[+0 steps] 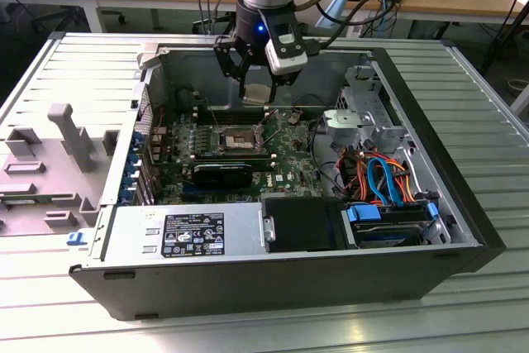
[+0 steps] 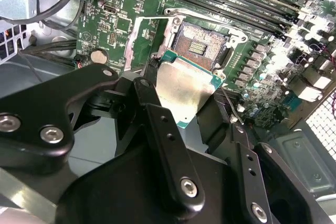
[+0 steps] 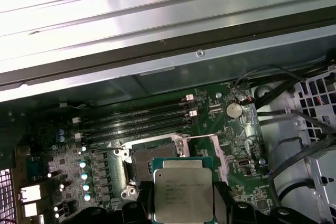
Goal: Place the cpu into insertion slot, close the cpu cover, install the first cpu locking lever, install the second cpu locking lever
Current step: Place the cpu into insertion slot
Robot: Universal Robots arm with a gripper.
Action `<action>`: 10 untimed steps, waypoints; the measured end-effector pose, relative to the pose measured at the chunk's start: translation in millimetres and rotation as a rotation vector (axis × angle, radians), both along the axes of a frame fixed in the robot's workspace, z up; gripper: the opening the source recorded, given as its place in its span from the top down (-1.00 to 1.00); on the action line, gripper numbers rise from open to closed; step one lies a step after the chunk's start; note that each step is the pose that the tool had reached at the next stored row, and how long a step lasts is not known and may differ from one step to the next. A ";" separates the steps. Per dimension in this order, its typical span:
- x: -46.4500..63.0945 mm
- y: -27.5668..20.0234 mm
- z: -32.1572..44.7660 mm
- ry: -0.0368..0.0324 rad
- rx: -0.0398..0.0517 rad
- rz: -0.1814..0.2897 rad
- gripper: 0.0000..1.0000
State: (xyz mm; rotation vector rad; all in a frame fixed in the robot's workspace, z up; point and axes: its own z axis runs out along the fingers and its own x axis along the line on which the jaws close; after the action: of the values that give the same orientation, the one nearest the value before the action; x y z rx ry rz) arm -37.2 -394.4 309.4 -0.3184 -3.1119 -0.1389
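Note:
My gripper (image 1: 257,93) is shut on the cpu (image 1: 257,93), a flat silver-grey square chip. It hangs inside the open computer case, above the green board and just behind the insertion slot (image 1: 235,136). In both wrist views the cpu (image 2: 181,85) (image 3: 184,192) sits between black fingers (image 2: 157,119), near the slot (image 2: 199,51) (image 3: 149,158) but apart from it. The slot's dark centre is bare. The cpu cover (image 2: 137,40) (image 3: 206,145) stands swung open beside the slot. A thin wire lever (image 2: 207,18) runs along the slot's edge.
Long black memory slots (image 3: 136,119) lie behind the socket. A black heatsink-like block (image 1: 221,175) lies in front of it. Coloured cables (image 1: 376,175) and a drive cage (image 1: 364,105) fill the exterior view's right. A power supply (image 1: 178,233) sits at the front, grey fixtures (image 1: 70,134) outside the case.

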 end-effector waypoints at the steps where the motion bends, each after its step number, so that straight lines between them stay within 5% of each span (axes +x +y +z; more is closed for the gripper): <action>1: 0.0 0.0 0.0 0.0000 -0.0001 -0.003 -0.08; 10: 0.0 0.0 -0.2 0.0000 -0.0001 -0.035 -0.08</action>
State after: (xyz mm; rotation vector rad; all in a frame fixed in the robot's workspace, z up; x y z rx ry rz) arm -37.2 -394.4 309.2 -0.3738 -3.1073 -0.1392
